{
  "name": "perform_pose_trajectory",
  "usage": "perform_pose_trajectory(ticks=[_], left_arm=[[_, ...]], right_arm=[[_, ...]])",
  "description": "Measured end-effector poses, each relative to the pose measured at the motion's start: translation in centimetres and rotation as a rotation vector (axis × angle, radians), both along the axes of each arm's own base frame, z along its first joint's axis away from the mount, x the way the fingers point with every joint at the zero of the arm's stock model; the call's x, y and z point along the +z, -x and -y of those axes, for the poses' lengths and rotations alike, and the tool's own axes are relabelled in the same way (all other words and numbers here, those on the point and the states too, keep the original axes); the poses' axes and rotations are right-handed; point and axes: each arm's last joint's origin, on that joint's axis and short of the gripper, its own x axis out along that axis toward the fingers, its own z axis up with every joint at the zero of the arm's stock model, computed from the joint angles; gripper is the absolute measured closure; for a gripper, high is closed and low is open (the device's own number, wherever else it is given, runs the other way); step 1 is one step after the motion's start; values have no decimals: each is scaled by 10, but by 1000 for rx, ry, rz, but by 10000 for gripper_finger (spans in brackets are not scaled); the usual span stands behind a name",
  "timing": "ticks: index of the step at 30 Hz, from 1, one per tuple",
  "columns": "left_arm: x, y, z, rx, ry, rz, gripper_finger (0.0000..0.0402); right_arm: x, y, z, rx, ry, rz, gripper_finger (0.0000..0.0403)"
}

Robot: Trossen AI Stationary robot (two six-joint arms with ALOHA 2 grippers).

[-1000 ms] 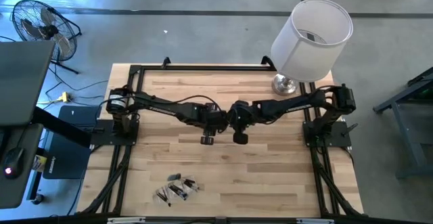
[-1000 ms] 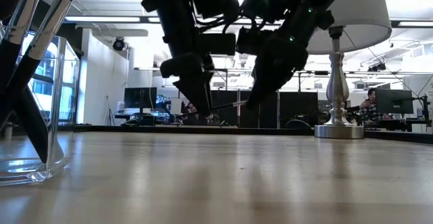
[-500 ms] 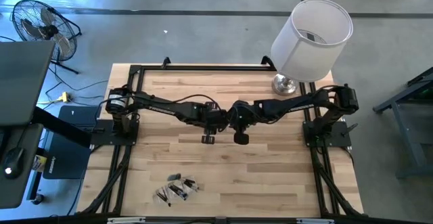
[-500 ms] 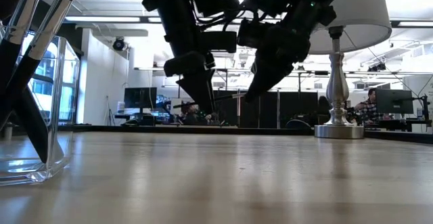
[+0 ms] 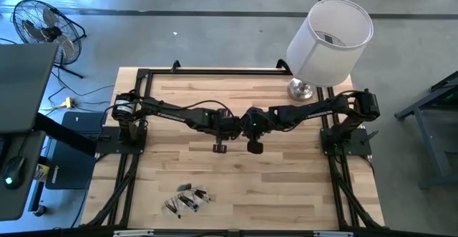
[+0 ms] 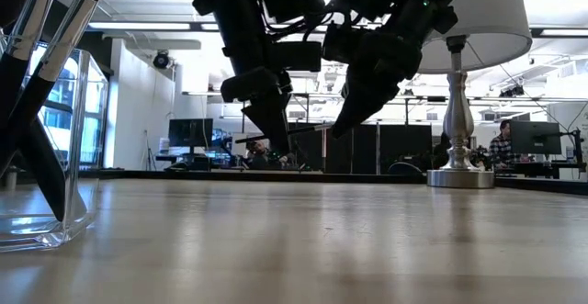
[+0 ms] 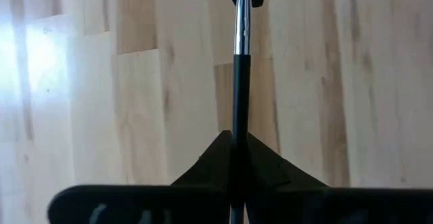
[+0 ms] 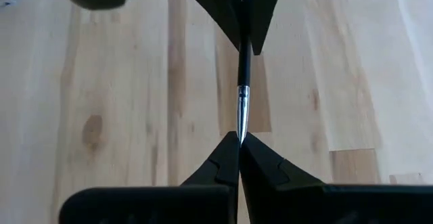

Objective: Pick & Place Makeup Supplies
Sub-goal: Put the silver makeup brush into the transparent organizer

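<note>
Two grippers pinching one makeup brush above the table; left gripper on handle, right gripper on tip

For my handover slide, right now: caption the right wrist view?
Both end effectors, right and left, grip one thin makeup brush above the wooden table.

Table: pale wood planks, butcher-block pattern, visible grain and one knot; smooth, with a soft sheen at table height.
Frame along the far edge: black metal bars, matt.
Brush between the grippers: matt black handle, polished silver metal ferrule.
Left gripper and right gripper: dark matt plastic fingers.
Lamp at the far right corner: white cloth shade, shiny metal base.
Cup at the near edge: clear glossy plastic or glass, cannot tell which.
</note>
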Motion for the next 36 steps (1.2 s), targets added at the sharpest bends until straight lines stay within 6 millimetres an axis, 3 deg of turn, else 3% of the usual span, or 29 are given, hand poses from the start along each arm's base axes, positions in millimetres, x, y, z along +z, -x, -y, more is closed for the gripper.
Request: perform_pose_trajectory(ticks=[5, 12, 18, 23, 28, 36], left_arm=[[-1, 2, 0, -5, 4, -20, 393], [-5, 7, -1, 11, -27, -80, 395], [-7, 11, -14, 180, 93, -91, 396], [16, 9, -28, 243, 296, 230, 396], [25, 15, -28, 276, 370, 486, 396], [27, 18, -23, 236, 630, 916, 396]], right_arm=[[1, 2, -1, 9, -15, -17, 380], [17, 19, -1, 11, -16, -68, 307], [37, 56, -2, -24, -39, -228, 255], [37, 96, -8, -163, -79, -204, 253], [16, 134, -23, -293, -219, 59, 270], [1, 161, -23, -458, -347, 845, 292]])
